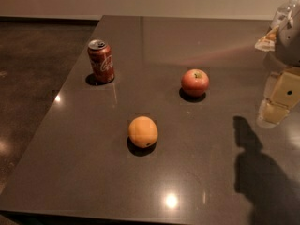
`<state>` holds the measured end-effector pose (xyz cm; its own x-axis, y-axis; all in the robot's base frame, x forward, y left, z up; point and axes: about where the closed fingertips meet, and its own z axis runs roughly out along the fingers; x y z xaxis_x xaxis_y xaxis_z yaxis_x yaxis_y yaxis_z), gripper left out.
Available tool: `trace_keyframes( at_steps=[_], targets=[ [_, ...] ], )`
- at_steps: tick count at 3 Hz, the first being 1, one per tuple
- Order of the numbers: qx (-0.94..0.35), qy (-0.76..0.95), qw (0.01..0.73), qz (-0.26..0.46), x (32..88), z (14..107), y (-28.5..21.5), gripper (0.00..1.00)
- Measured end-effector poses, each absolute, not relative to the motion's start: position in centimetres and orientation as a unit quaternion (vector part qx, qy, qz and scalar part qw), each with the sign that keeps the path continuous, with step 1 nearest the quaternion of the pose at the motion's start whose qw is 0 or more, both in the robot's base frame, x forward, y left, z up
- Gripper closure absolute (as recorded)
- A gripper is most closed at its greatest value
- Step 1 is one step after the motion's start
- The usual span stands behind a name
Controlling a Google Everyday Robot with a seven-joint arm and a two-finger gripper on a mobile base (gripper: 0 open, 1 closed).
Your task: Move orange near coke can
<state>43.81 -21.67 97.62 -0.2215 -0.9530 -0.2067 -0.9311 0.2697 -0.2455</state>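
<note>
The orange (143,131) sits on the dark tabletop (93,172), a little in front of centre. The coke can (101,61) stands upright at the back left, red with white script and a silver top, well apart from the orange. My gripper (280,102) hangs at the right edge of the view, above the table and far to the right of the orange, with nothing seen in it.
A red apple (195,82) with a stem dimple sits right of centre, behind and to the right of the orange. The table's left edge drops to a dark floor (33,69). The arm's shadow (258,172) falls on the front right.
</note>
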Motion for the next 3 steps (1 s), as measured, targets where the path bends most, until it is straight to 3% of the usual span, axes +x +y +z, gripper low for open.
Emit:
trace_keyframes(
  at_steps=[1, 3],
  targets=[
    [-0.603, 0.781, 0.159, -0.034, 43.8, 97.6, -21.7, 0.00],
    [-0.652, 0.739, 0.172, -0.008, 43.8, 96.4, -16.6, 0.00]
  ],
)
